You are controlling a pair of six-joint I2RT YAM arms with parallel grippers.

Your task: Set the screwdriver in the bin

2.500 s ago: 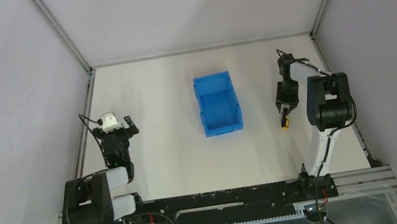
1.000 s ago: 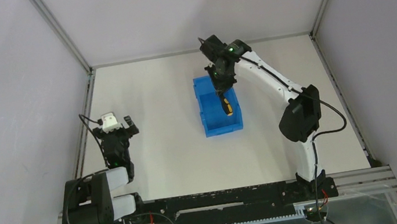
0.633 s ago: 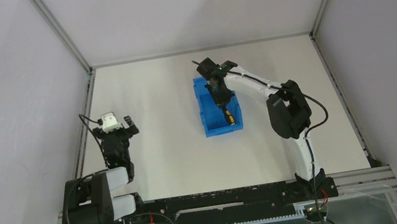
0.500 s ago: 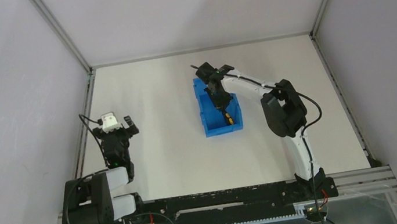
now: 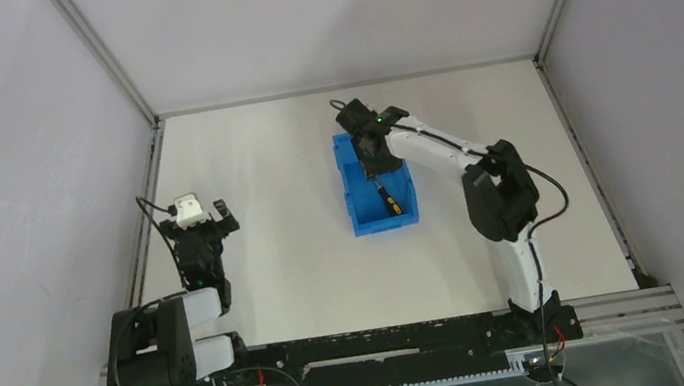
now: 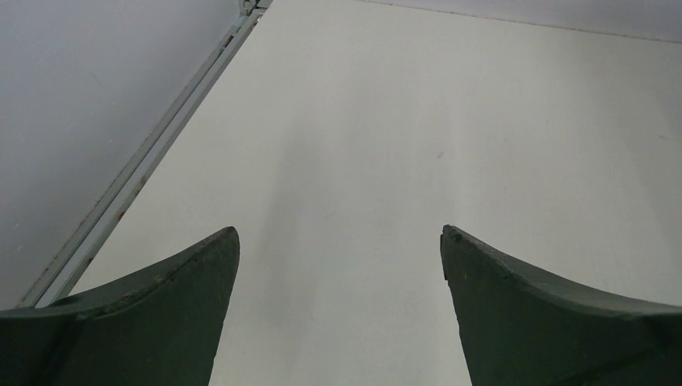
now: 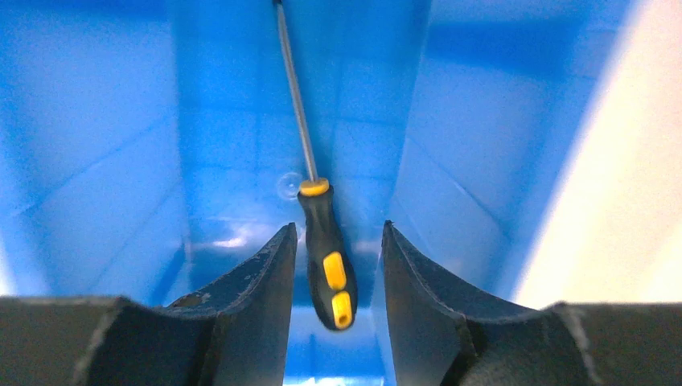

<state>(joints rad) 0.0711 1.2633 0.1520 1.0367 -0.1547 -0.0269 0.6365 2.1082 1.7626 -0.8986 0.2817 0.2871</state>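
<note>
The blue bin (image 5: 353,204) stands mid-table. The screwdriver (image 5: 388,201), with a black and yellow handle, lies inside it near its front right, free of the fingers. My right gripper (image 5: 372,160) hangs over the bin's middle, open. In the right wrist view the screwdriver (image 7: 326,269) lies on the bin's blue floor (image 7: 104,145) below the right gripper (image 7: 336,235), with a gap on each side of the handle and its shaft pointing away. My left gripper (image 5: 202,223) is open and empty at the left; it shows in the left wrist view (image 6: 339,233) over bare table.
A metal rail (image 6: 137,173) runs along the table's left edge close to the left gripper. Grey walls enclose the table on three sides. The right arm (image 5: 494,192) reaches from the near right across to the bin.
My right gripper carried the screwdriver from right of the bin to over it, lowered and opened. The screwdriver now lies loose in the bin. The left arm has not moved.
</note>
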